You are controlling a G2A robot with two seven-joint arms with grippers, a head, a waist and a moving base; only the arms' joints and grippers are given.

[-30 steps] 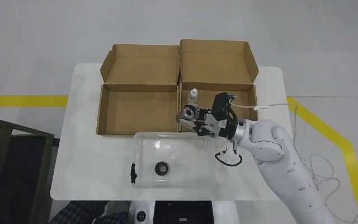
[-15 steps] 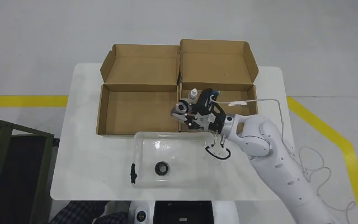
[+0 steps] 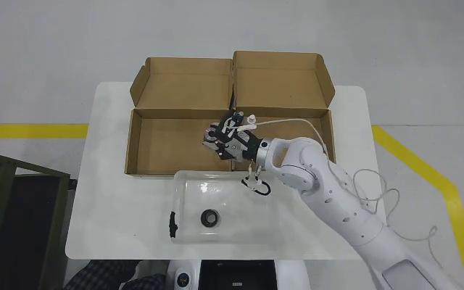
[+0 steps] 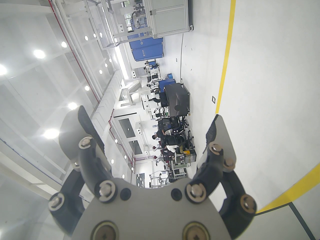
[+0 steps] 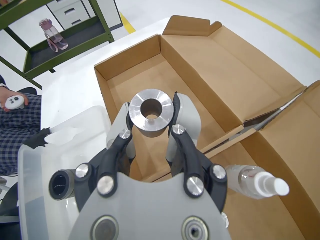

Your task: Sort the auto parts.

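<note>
My right gripper (image 3: 216, 136) is shut on a silver metal ring (image 5: 137, 108) with a wide centre hole and holds it above the right end of the left cardboard box (image 3: 174, 143). Seen from the right wrist, the ring hangs over that box's brown floor (image 5: 150, 76). A white spray bottle (image 3: 251, 119) lies in the right cardboard box (image 3: 290, 127), close to the shared wall. A black ring (image 3: 211, 217) lies in the clear plastic bin (image 3: 239, 217), and a black strip is on its left rim. My left gripper (image 4: 150, 123) is open and points into the room, nothing between its fingers.
Both boxes have their lids (image 3: 283, 72) folded open toward the far side of the white table (image 3: 109, 181). The clear bin sits just in front of the boxes. A green shelf (image 5: 57, 26) stands off the table's left side.
My right gripper has carried the metal ring leftward, from above the near edge of the right box to above the right end of the left box.
</note>
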